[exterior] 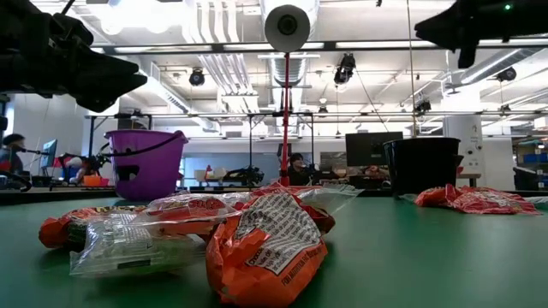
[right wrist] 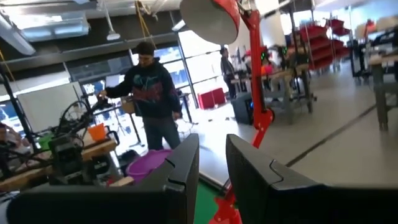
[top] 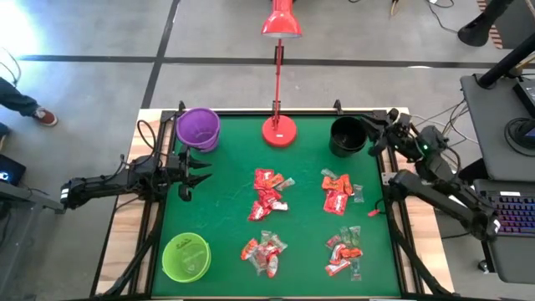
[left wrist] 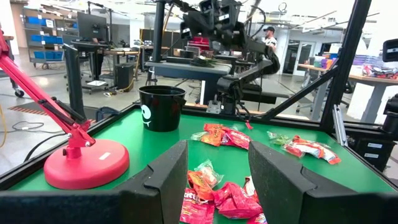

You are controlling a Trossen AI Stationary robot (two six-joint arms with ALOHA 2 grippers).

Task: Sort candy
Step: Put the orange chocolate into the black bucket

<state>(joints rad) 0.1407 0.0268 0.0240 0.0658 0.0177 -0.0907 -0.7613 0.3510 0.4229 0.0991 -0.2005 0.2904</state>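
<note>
Up at the table's left edge, the left gripper hangs above the green mat with its two fingers spread apart and nothing between them; it sits just below the purple cup in the high view and points across toward the candy. The right gripper is raised over the far right corner, just beside the black cup, its fingers parted by a narrow gap with nothing held. Taking the red lamp base as the landmark, which stands at the middle of the mat's far edge: the purple cup is to its left at the far left corner, the black cup to its right, and the green cup sits well apart at the near left corner. The candy lies in four loose heaps on the mat, all nearer than the lamp base: one heap straight in front of it, a second to the right of that in front of the black cup, a third nearer still, and a fourth at the near right. Wrappers are mostly red and orange-red with a few clear ones. In the room behind the table a person stands at a workbench.
</note>
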